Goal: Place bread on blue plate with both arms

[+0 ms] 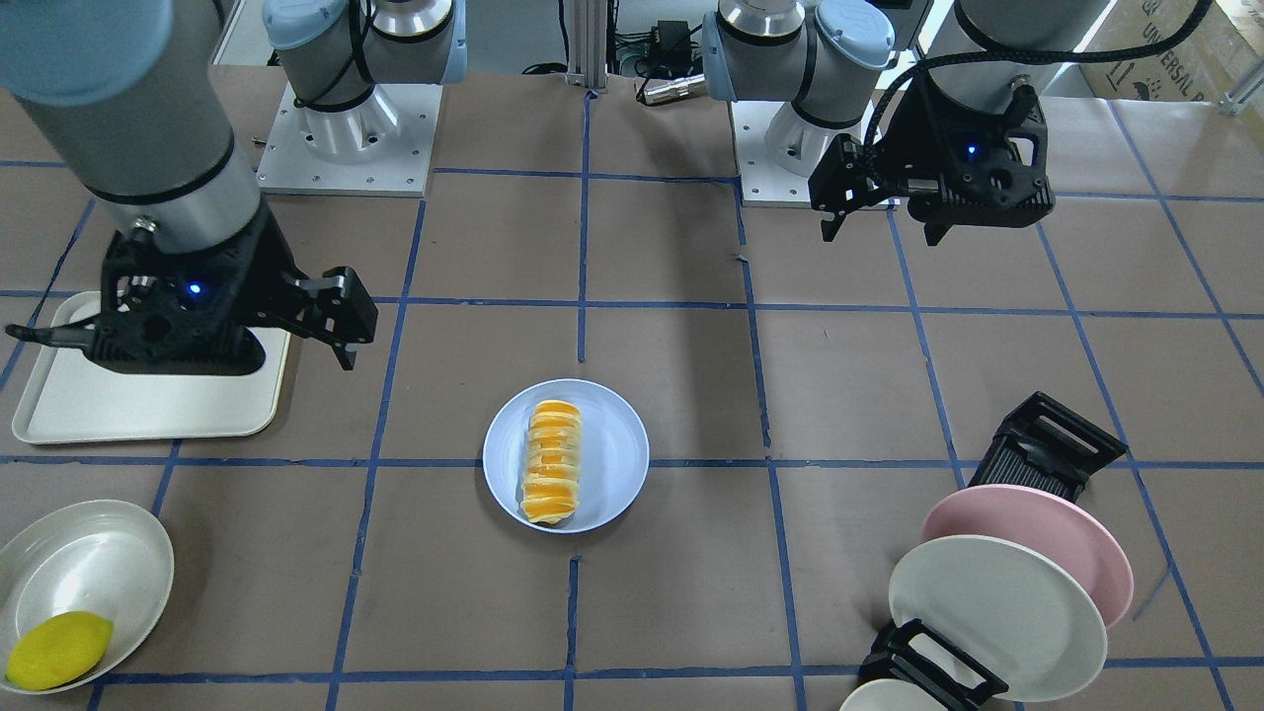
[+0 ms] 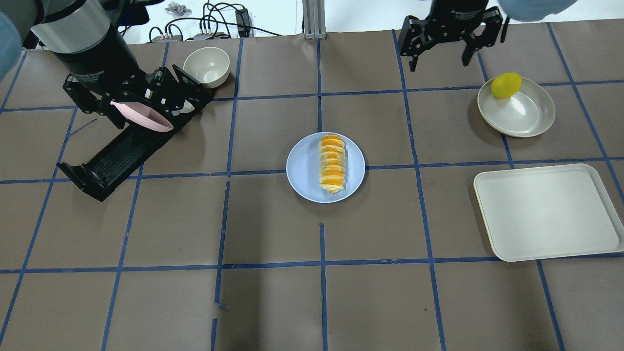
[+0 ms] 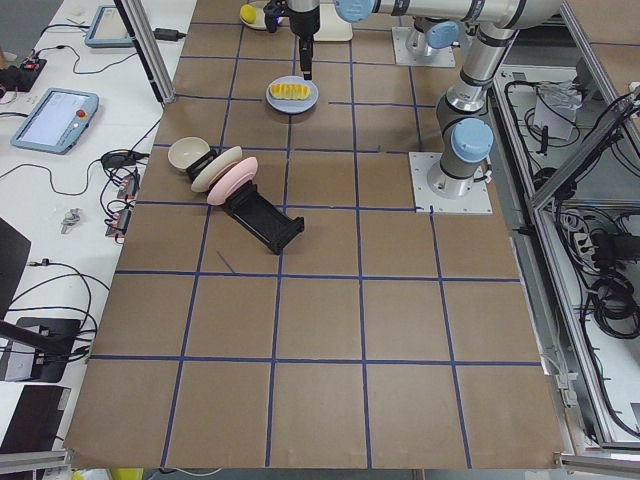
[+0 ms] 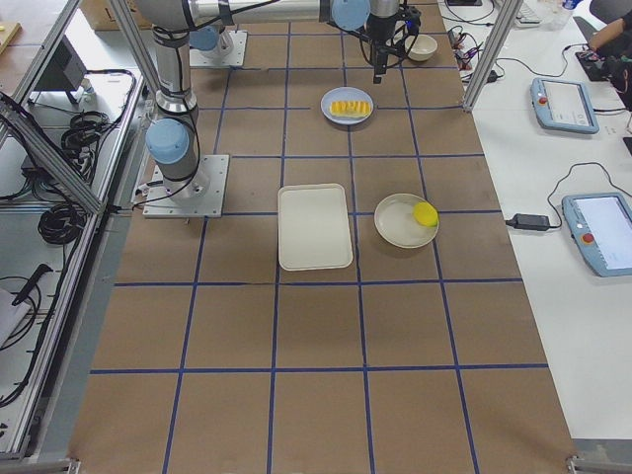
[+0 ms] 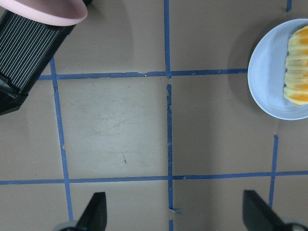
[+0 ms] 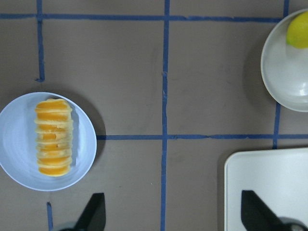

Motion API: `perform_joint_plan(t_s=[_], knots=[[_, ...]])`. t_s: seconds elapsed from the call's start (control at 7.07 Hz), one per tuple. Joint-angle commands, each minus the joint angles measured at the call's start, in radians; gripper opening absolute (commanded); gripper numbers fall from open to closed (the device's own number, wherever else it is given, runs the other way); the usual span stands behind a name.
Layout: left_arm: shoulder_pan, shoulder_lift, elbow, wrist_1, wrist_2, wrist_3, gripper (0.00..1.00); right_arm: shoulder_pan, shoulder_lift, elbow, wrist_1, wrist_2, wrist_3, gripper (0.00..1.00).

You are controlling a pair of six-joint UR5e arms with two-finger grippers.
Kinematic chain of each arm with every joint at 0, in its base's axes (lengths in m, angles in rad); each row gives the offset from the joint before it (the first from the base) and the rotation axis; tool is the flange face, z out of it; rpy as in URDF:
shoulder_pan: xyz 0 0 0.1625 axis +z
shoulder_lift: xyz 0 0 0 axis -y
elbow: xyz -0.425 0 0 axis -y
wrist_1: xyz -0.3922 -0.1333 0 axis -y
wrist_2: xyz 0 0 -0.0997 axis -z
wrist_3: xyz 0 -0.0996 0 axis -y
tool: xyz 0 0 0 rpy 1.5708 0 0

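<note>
The bread (image 2: 332, 163) lies lengthwise on the blue plate (image 2: 302, 165) at the table's middle; both also show in the front view, bread (image 1: 553, 459) on plate (image 1: 614, 454). My left gripper (image 2: 97, 100) is open and empty, raised above bare table, well left of the plate. Its wrist view shows the plate (image 5: 272, 82) at the right edge. My right gripper (image 2: 441, 63) is open and empty, raised at the far right of the plate. Its wrist view shows bread (image 6: 54, 137) and plate (image 6: 17, 144) at lower left.
A black dish rack (image 2: 117, 151) with a pink plate (image 2: 146, 117) stands at the left, a small cream bowl (image 2: 207, 66) behind it. A cream tray (image 2: 546, 214) lies at the right. A shallow bowl (image 2: 524, 109) holds a lemon (image 2: 505, 85).
</note>
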Motion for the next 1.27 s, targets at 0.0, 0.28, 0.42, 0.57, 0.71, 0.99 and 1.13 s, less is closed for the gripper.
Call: perform_joint_plan(t_s=[0.0,0.28,0.42,0.57,0.71,0.99,1.13], knots=[[0.004,-0.006,0.012,0.007,-0.001,-0.001,1.0,-0.054,-0.081,0.01,0.12,0.009,-0.041,1.0],[0.004,-0.001,0.005,0.007,-0.002,-0.001,1.0,-0.046,-0.196,0.17,0.101,0.015,-0.039,0.99],[0.004,0.0,0.003,0.007,-0.002,-0.001,1.0,-0.045,-0.245,0.243,0.017,0.0,-0.031,1.0],[0.004,0.003,-0.001,0.007,-0.002,-0.001,1.0,-0.045,-0.256,0.254,0.004,0.001,-0.028,1.0],[0.004,0.003,-0.003,0.007,-0.002,-0.001,1.0,-0.045,-0.258,0.253,0.003,0.003,-0.026,1.0],[0.004,0.005,-0.006,0.007,-0.002,-0.001,1.0,-0.045,-0.259,0.251,0.001,0.001,-0.026,1.0],[0.004,0.005,-0.006,0.007,-0.002,-0.001,1.0,-0.045,-0.261,0.251,0.001,0.001,-0.026,1.0]])
